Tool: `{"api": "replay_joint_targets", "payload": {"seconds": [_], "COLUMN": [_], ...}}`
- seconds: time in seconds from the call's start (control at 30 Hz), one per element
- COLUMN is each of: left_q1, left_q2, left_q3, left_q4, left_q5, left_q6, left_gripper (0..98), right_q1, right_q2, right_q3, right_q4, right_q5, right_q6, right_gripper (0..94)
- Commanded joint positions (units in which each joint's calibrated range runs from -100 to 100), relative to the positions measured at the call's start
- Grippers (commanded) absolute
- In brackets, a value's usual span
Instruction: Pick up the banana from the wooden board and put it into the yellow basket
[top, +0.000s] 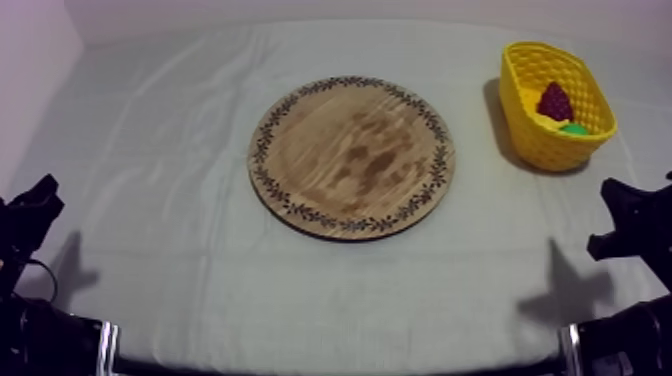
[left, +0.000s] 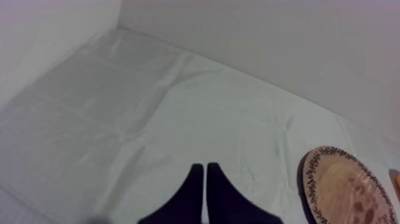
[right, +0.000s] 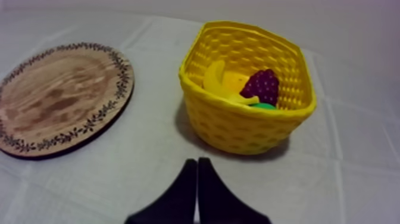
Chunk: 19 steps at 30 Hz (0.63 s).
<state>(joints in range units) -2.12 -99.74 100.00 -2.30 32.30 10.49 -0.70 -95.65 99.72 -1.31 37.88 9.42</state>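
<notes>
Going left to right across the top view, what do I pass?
In order: left gripper → wooden board → yellow basket → right gripper.

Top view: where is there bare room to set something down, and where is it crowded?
The wooden board is bare. Free cloth lies left of it, in front of it, and in a strip between it and the yellow basket. The basket is crowded: banana, grapes and something green.

grainy wooden board (top: 351, 157), woven plastic yellow basket (right: 238, 128), matt creased cloth (top: 180, 260)
</notes>
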Motion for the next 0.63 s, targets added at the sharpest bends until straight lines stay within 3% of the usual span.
{"api": "replay_joint_targets", "payload": {"seconds": [0.0, 0.6], "left_q1": [0.0, 0.0], "left_q2": [0.0, 0.0], "left_q3": [0.0, 0.0], "left_q4": [-0.02, -0.02], "left_q5": [0.0, 0.0], "left_q6": [0.0, 0.0], "left_gripper": [0.1, 0.1], "right_q1": [0.0, 0.0], "right_q2": [0.0, 0.0], "right_q3": [0.0, 0.1], "right_q4": [-0.1, -0.1], "right_q5": [-0.1, -0.2], "right_q6": [0.9, 0.5], "right_gripper": [0.7, 0.7]}}
